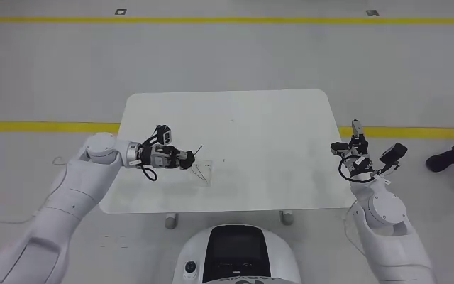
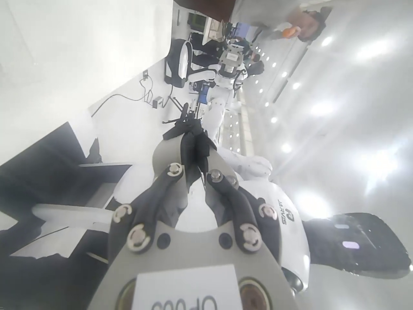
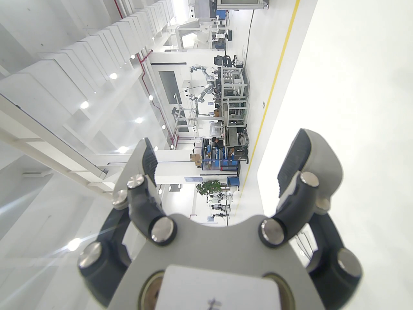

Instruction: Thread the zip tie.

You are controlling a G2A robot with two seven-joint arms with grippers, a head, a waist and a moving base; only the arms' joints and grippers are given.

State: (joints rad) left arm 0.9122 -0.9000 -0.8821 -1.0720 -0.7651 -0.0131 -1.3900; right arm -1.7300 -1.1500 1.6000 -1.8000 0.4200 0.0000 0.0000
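Zip tie within left claw (pinched)

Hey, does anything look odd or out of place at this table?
Nothing is spilled or damaged. One oddity: the right gripper sits open and empty beyond the table's right edge, far from the zip tie, which the left gripper pinches alone over the table's front left.

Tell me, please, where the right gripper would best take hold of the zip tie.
Probably the zip tie's thin free end jutting from the left gripper toward the table's middle. The open right gripper, beside the table's edge, could come across from that side, as the left gripper occupies the other.
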